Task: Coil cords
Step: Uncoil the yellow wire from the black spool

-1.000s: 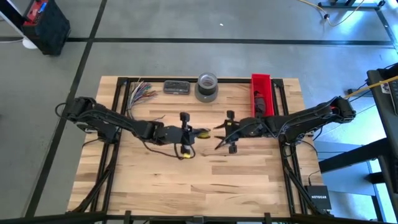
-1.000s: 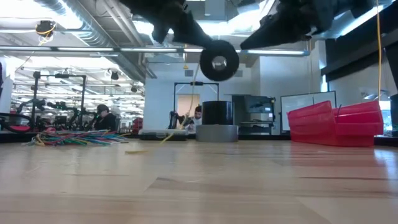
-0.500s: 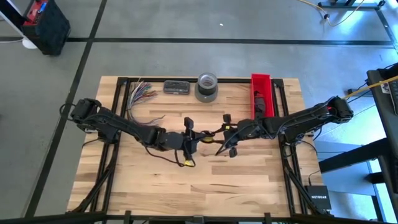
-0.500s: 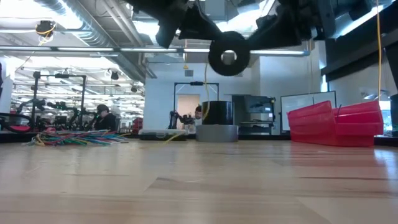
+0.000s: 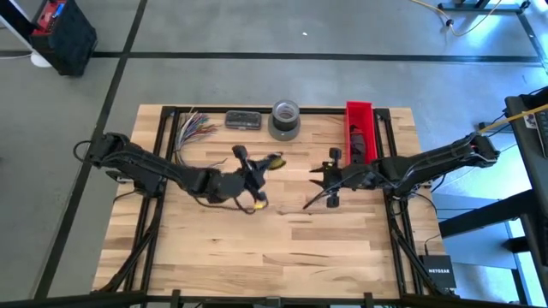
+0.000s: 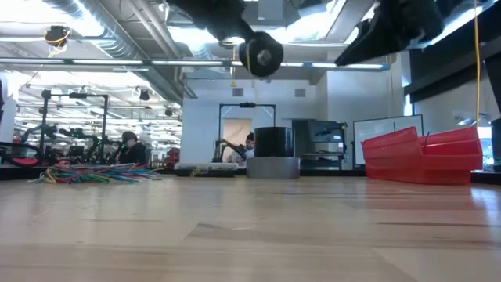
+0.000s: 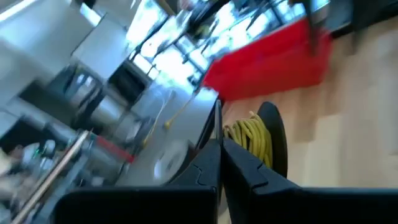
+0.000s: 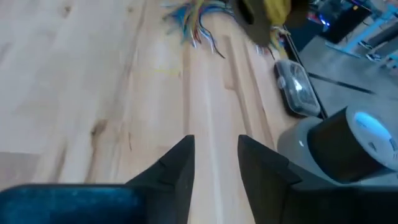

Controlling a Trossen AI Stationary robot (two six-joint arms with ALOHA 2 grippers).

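- Jaws, left gripper [image 5: 249, 181]: closed tight on the round black coiled cord bundle with yellow strands [image 7: 260, 140], held in the air above the middle of the wooden bench [image 5: 282, 248], well clear of its surface.
- Jaws, right gripper [image 5: 330, 176]: parted, with nothing between them, just right of bench centre; apart from the bundle.
- Step in hand, by my reading: left arm alone carries the coil. To do it well, keep the pinch firm across the windings so no loop slips; keep any loose tail clear of the fan of multicoloured wires [image 5: 190, 128] at the far left.
- Orientation: low view shows the bundle [image 6: 261, 55] face-on as a ring, so its axis runs roughly level, front to back; the disc stands on edge. No distinct long axis.
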